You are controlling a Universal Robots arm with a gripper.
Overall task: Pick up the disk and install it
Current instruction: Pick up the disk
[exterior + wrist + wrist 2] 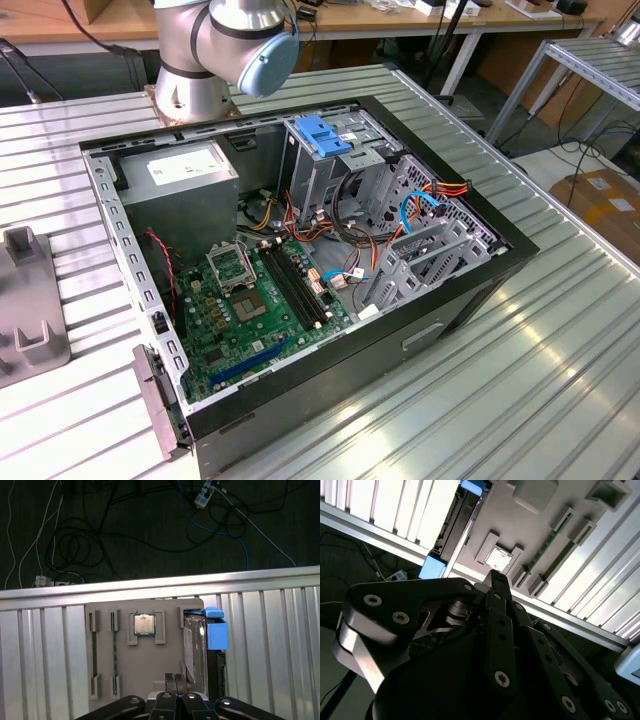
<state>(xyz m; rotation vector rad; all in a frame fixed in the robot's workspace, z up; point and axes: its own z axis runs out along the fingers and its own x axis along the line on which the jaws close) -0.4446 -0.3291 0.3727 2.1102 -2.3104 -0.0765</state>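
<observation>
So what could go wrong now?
The disk stands on edge in the tray, right by the table's edge; a slipping grip might send it to the floor. The gripper hangs over the tray near the chip, so coming down crooked could bump it. In the computer, loose cables by the cage might snag the disk.

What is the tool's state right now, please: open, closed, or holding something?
Tool: closed, holding nothing, poised over the grey tray where the disk stands on edge.
</observation>
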